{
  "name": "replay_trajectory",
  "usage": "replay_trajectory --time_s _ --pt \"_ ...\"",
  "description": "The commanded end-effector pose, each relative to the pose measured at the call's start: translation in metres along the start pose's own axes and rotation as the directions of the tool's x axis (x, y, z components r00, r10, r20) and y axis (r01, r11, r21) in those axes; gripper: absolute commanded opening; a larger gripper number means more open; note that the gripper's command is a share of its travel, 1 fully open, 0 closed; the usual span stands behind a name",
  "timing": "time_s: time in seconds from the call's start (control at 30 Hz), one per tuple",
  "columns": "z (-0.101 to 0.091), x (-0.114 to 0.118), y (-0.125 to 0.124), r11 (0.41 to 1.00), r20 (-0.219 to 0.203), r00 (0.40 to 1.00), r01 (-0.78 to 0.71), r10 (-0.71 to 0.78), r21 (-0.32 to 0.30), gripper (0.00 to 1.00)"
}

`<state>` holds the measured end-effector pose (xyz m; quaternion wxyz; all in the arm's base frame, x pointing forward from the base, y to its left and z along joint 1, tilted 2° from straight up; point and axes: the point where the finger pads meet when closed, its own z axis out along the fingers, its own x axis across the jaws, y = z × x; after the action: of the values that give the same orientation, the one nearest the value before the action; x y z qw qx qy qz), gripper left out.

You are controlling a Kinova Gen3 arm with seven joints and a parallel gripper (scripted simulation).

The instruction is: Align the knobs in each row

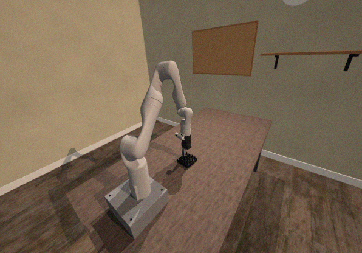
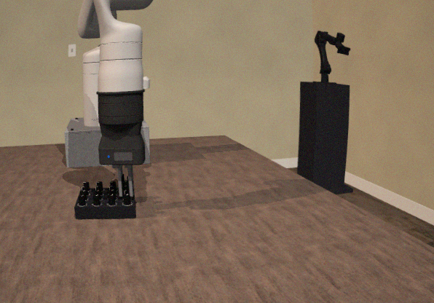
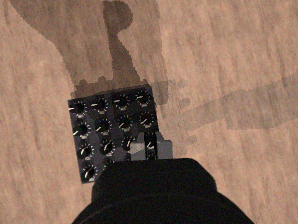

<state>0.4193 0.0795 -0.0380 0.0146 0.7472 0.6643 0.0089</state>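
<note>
The black knob box (image 1: 187, 161) (image 2: 105, 212) (image 3: 111, 113) stands on its feet on the wooden table (image 1: 218, 175) (image 2: 237, 239), with four rows of small black knobs that carry white lines. My gripper (image 1: 184, 154) (image 2: 124, 189) (image 3: 150, 140) points straight down onto the box. Its two fingers are closed on a knob in the right-hand column as the wrist view shows it, third row from the top of that view. The fingers and wrist hide most of that knob and the box's near right corner. I cannot read the printed names.
The arm's grey base (image 1: 136, 205) (image 2: 78, 144) stands on the table behind the box. A black pedestal (image 2: 323, 133) with a small dark arm stands off the table at the right. The table's far edge (image 1: 262, 138) lies well away from the box.
</note>
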Motion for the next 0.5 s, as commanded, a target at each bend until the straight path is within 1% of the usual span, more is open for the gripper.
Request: replay_trajectory --time_s 0.0,0.1,0.3,0.47 --pt "-0.0007 0.0003 0.0006 1.0 0.001 1.0 -0.031 0.031 -0.002 0.3" --pt "-0.0007 0.0003 0.0006 0.999 0.001 0.999 -0.048 0.048 -0.002 0.3" --pt "-0.0007 0.0003 0.0006 0.987 0.0 0.987 -0.162 0.162 -0.002 0.3" --pt "-0.0007 0.0003 0.0006 0.962 0.0 0.962 -0.272 0.272 -0.002 0.3"
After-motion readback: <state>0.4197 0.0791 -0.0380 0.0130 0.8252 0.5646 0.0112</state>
